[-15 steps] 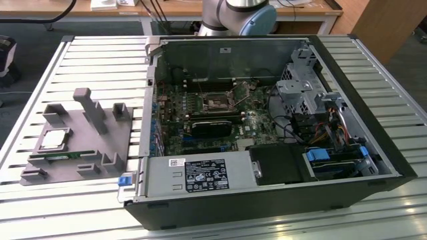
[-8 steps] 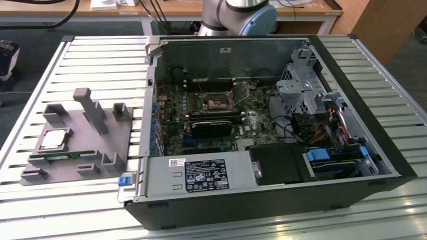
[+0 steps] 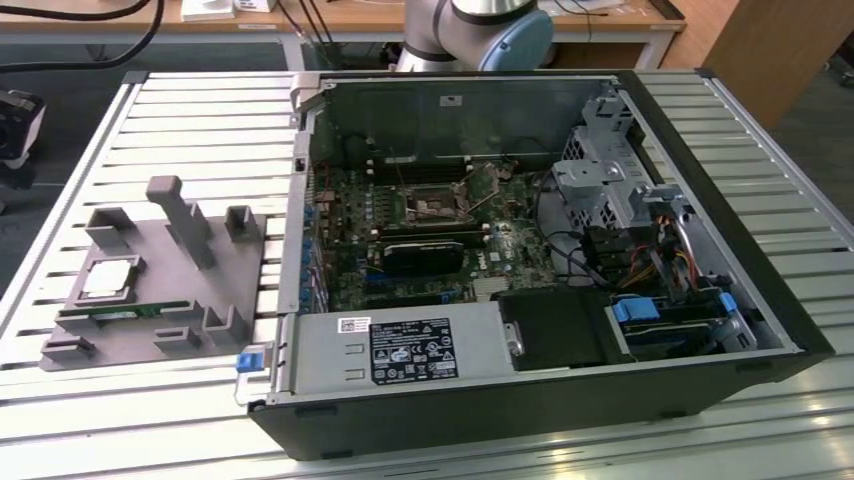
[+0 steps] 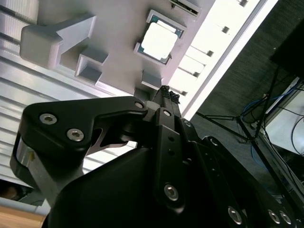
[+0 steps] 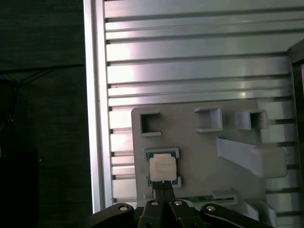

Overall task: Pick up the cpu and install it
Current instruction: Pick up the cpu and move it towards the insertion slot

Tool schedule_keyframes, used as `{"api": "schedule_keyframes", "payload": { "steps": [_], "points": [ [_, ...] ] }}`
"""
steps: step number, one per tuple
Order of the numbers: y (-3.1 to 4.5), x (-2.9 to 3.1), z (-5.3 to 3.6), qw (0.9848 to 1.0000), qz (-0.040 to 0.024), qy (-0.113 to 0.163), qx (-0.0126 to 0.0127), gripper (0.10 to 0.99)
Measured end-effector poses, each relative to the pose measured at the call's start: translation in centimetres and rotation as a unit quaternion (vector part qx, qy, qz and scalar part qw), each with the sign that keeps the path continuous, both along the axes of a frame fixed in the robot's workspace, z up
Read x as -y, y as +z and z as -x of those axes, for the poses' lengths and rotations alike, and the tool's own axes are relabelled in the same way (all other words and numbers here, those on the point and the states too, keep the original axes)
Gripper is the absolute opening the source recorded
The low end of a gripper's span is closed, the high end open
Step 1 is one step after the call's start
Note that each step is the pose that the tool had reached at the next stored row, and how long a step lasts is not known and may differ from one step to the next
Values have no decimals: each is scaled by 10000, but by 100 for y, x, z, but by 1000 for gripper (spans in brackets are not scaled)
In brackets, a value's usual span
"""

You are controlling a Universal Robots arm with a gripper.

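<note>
Open computer case, grey tray beside it, gripper over the tray, cpu in its recess.
The cpu lies flat on the tray, on the side away from the case. In the first wrist view the gripper hangs above the tray, fingers pressed together on nothing, tips lined up just off one cpu edge and clear of it. The chip looks light, rigid, slick on top and probably delicate beneath, so it is best pinched by opposite rim edges and kept level.
</note>
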State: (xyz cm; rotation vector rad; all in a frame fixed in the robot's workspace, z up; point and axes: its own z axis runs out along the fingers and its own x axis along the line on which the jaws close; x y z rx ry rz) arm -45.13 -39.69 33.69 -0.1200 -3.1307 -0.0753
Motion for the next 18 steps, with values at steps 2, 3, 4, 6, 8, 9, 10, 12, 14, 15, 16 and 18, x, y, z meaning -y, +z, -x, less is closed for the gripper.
{"api": "schedule_keyframes", "payload": {
  "steps": [2, 3, 4, 6, 8, 9, 10, 12, 14, 15, 16, 18],
  "points": [
    [-21, 0, 0, 10000, 0, 0, -3, 106],
    [-31, 0, 0, 10000, 0, 0, -5, 106],
    [-40, 0, 0, 10000, 0, 0, -7, 106],
    [-58, 0, 0, 10000, 0, 0, -9, 106],
    [-76, 0, 0, 10000, 0, 0, -12, 106],
    [-86, 0, 0, 10000, 0, 0, -14, 106],
    [-94, 0, 0, 10000, 0, 0, -15, 106],
    [-116, 0, 0, 10000, 0, 0, -22, 106],
    [-144, 2, 0, 10000, 0, 0, -30, 106],
    [-159, 4, 0, 10000, 0, 0, -32, 106],
    [-175, 8, 0, 10000, 0, 0, -33, 106],
    [-211, 13, 0, 10000, 0, 0, -37, 106]
  ]
}}
